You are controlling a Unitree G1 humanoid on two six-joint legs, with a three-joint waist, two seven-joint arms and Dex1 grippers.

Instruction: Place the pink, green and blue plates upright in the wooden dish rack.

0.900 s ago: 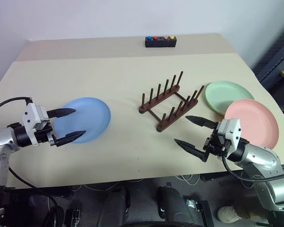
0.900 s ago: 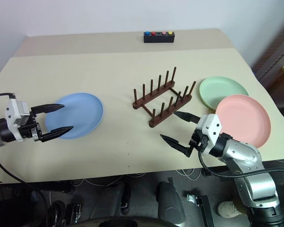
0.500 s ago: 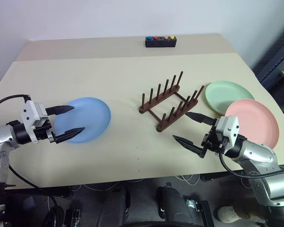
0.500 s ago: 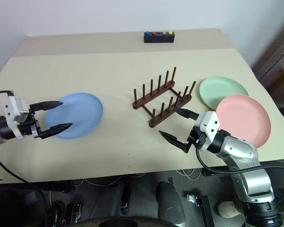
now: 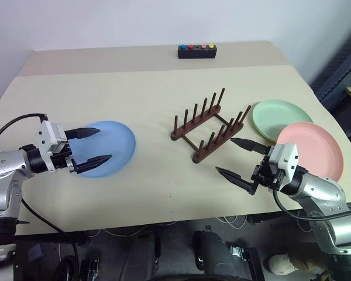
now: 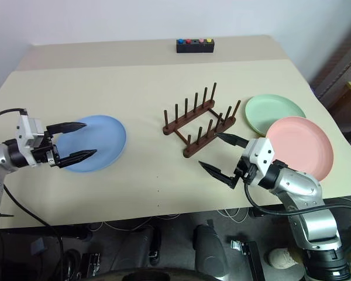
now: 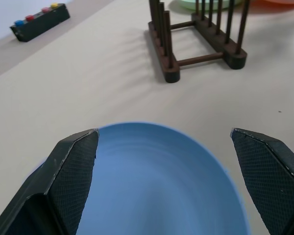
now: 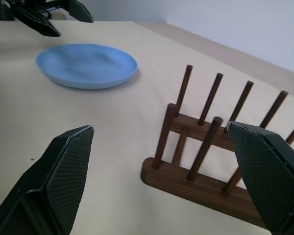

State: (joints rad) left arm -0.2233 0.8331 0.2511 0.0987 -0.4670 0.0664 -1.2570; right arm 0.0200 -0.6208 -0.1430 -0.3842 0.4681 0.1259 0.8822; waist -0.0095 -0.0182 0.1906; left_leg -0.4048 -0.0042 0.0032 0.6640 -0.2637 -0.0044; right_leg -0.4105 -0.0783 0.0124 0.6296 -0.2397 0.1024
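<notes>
your left gripper (image 5: 92,144) hangs with fingers spread wide over the near edge of the blue plate (image 5: 108,147), gripping nothing. your right gripper (image 5: 241,160) is just as wide and empty, near the front of the wooden dish rack (image 5: 209,124). the rack holds 0 plates. the pink plate (image 5: 312,150) overlaps the green plate (image 5: 279,117) to the rack's right on the table (image 5: 134,88).

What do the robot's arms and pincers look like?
Both arms are shiny silver metal with black joints and black cables looping off them. Each wrist carries a small white block. The left pincer and right pincer each have two black fingers that taper to sharp points, like a beak. Up close, the fingers have a fine crisscross grip pattern on their inner faces.
</notes>
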